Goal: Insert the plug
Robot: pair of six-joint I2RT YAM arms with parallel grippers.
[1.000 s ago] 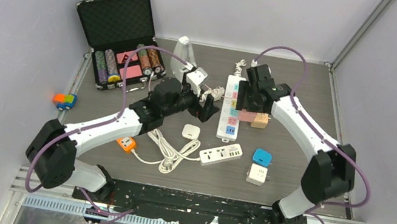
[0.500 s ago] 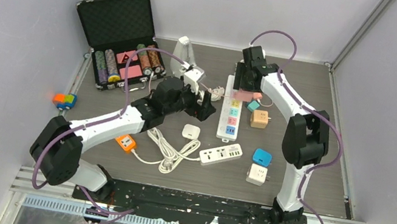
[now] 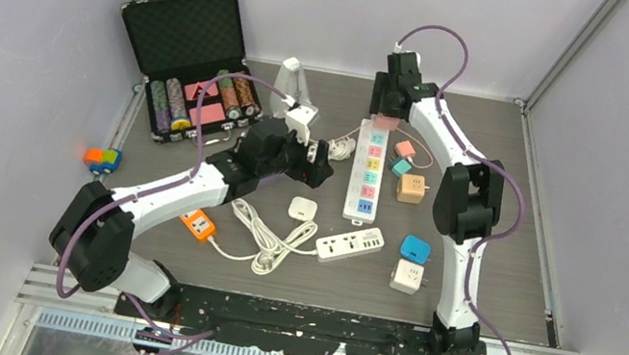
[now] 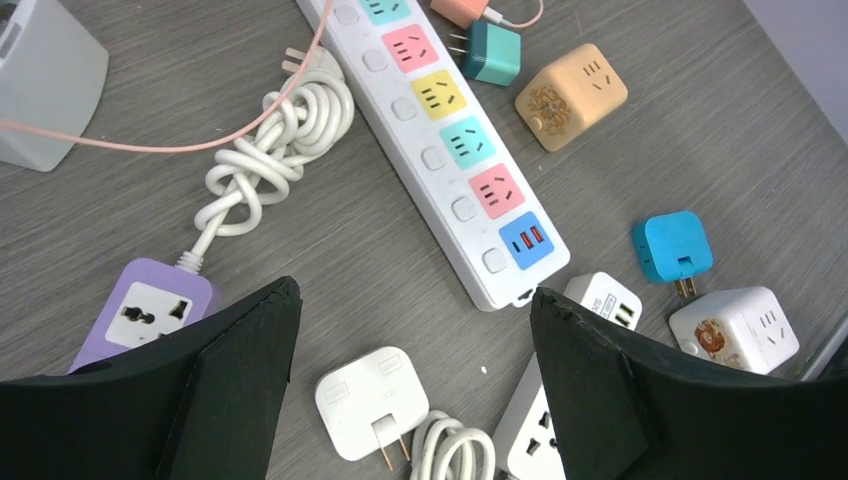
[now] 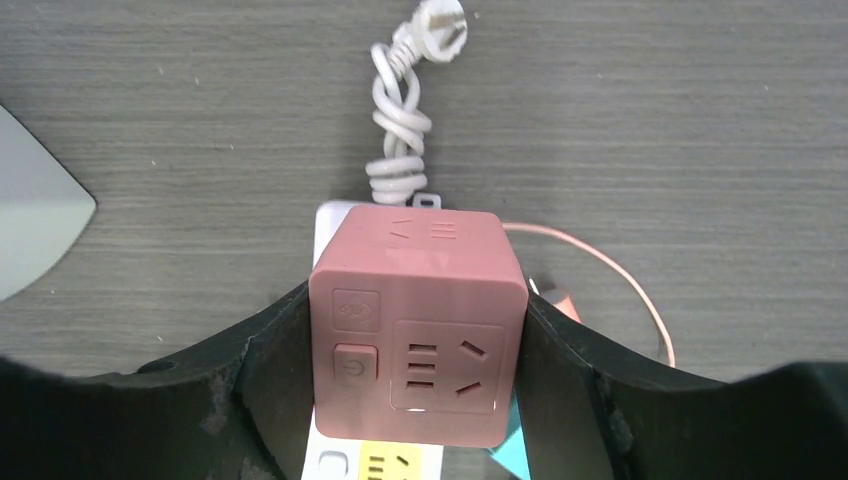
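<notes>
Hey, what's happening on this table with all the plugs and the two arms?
One of the two robot arms is working on plugging something in. The right hand grips a pink cube-shaped plug adapter between its fingers and holds it over the far end of the long white power strip with coloured sockets. Its pins are not in a socket. The left hand is open and empty, hovering above the grey table beside the strip's near end.
</notes>
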